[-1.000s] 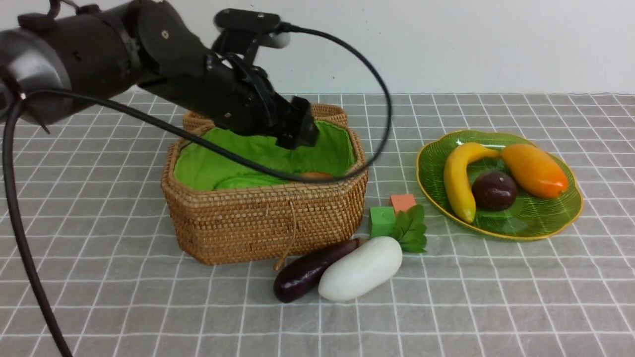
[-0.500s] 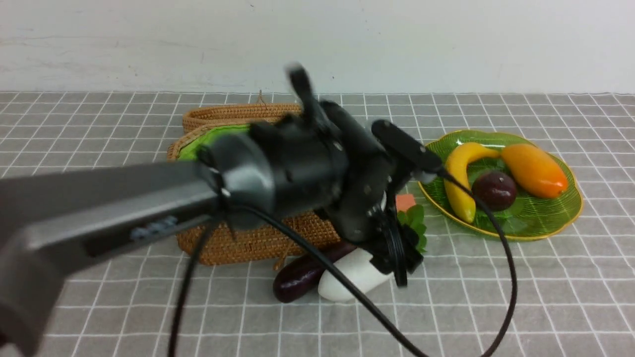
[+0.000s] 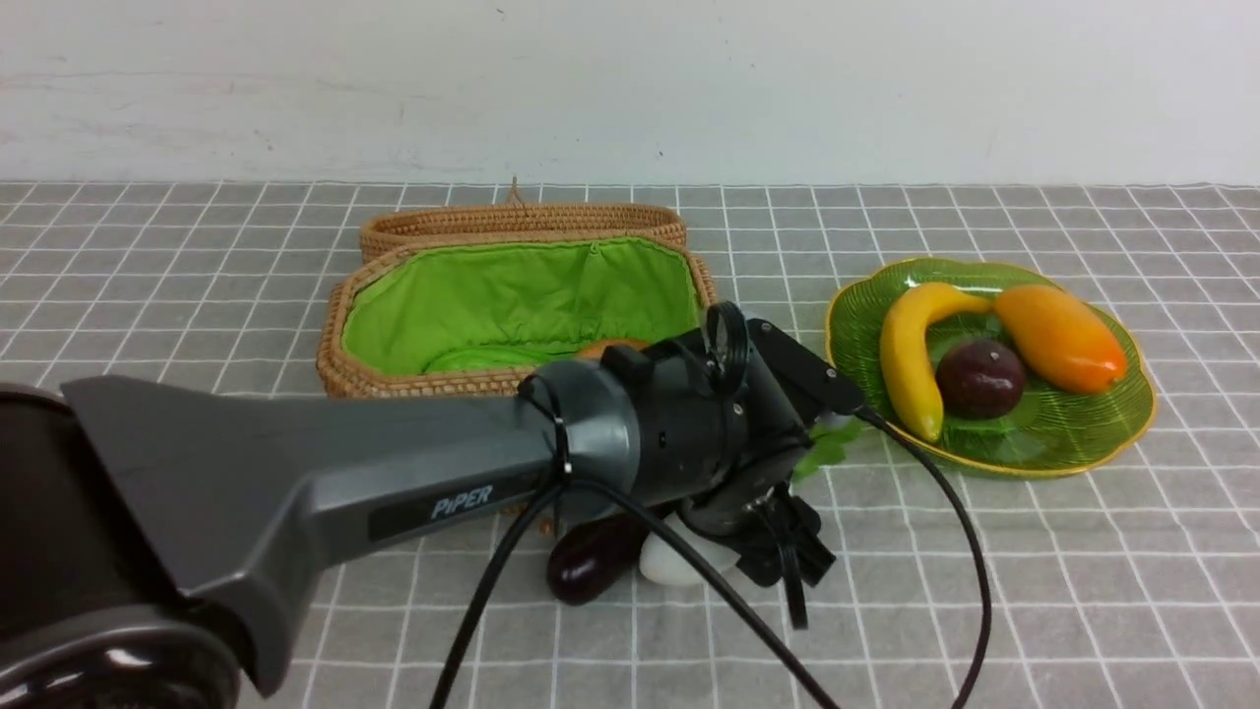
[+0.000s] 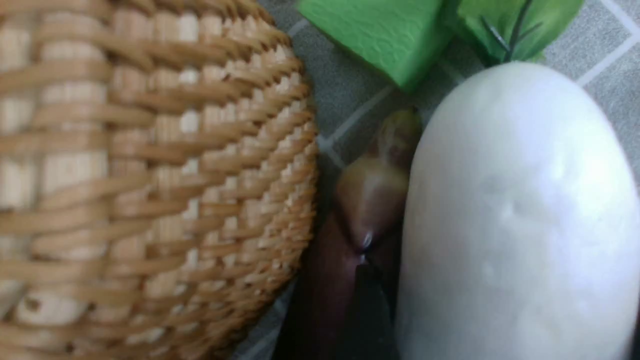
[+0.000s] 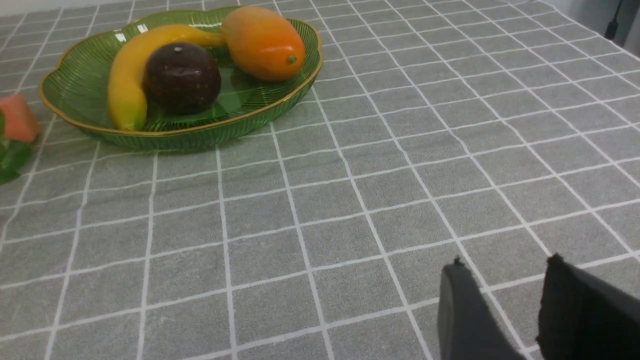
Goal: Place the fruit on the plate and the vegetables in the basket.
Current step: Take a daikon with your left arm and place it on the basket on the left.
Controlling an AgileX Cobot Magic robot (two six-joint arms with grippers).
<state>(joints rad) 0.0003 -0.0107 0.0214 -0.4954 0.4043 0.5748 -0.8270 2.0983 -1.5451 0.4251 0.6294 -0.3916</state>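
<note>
Radish [image 4: 515,210]: smooth, glossy white, green-leaved.

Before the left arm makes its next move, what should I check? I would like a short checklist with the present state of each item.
1. Fruit all on the plate: banana, dark-purple fruit and mango lie on it: ok.
2. The basket open, lid off behind it: ok.
3. The radish and eggplant in the basket: both lie on the tablecloth before it, touching: not ok.
4. Hold of the left gripper on the radish: the fingers are around it, but whether they have closed on it is not clear: cannot tell.
5. The right gripper out of the way: open, empty, over bare tablecloth: ok.
</note>
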